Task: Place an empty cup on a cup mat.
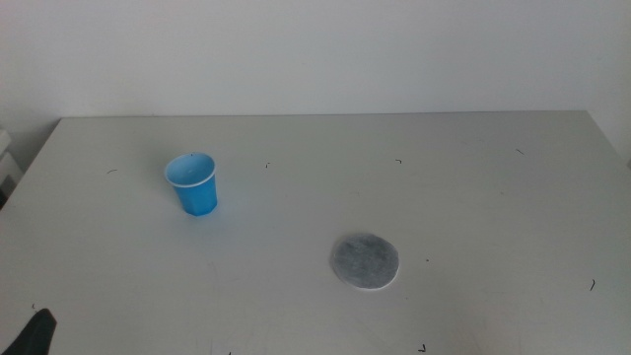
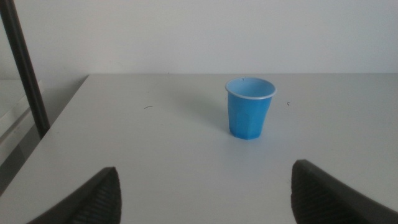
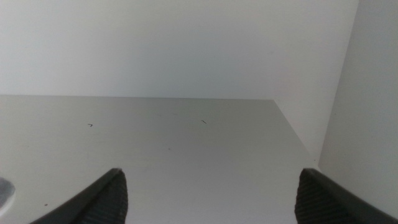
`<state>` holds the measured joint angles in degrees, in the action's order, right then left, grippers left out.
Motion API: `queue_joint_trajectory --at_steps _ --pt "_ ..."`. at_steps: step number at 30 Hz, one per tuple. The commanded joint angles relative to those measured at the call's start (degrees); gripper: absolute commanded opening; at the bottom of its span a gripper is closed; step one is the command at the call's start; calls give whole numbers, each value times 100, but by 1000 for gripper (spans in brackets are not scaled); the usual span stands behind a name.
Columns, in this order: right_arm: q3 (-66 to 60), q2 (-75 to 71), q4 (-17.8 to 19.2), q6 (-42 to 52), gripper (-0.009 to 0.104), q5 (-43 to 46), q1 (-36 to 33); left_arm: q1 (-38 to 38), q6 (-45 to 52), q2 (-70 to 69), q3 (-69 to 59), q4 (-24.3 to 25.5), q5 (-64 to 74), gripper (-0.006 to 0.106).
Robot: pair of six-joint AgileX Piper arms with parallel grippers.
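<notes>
The blue cup [image 1: 193, 183] stands upright and empty on the left part of the white table. The grey cup mat [image 1: 364, 261] lies flat near the table's middle, to the right of the cup and nearer the front, well apart from it. My left gripper [image 1: 37, 333] shows only as a dark tip at the bottom left corner. In the left wrist view it [image 2: 204, 171] is open and empty, with the cup [image 2: 249, 107] some way ahead between the jaws' line. My right gripper [image 3: 211, 174] is open and empty, out of the middle view; a sliver of the mat [image 3: 4, 190] shows at the right wrist view's left edge.
The white table [image 1: 473, 177] ends at a white wall behind. A dark upright bar [image 2: 25, 68] stands off the table's left edge. The table's right edge [image 3: 297, 140] runs close to a white side wall. A few tiny dark marks dot the surface.
</notes>
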<state>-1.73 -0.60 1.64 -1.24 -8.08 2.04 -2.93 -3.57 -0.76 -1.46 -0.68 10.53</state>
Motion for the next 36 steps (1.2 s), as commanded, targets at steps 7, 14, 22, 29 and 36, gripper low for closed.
queue_joint_trajectory --at_steps 7,14,22,29,36 --pt "48 -149 79 29 94 431 -3 -24 -58 831 1631 -18 43 105" --pt "48 -149 79 29 94 431 -3 -24 -58 2301 3449 -44 823 105" --pt "48 -149 79 29 94 431 -3 -24 -58 3880 5663 -121 2087 105" --pt "48 -149 79 29 94 431 -3 -24 -58 5222 7587 -153 3456 105" --pt "48 -149 79 29 94 431 -3 -24 -58 6588 9264 -153 4726 105"
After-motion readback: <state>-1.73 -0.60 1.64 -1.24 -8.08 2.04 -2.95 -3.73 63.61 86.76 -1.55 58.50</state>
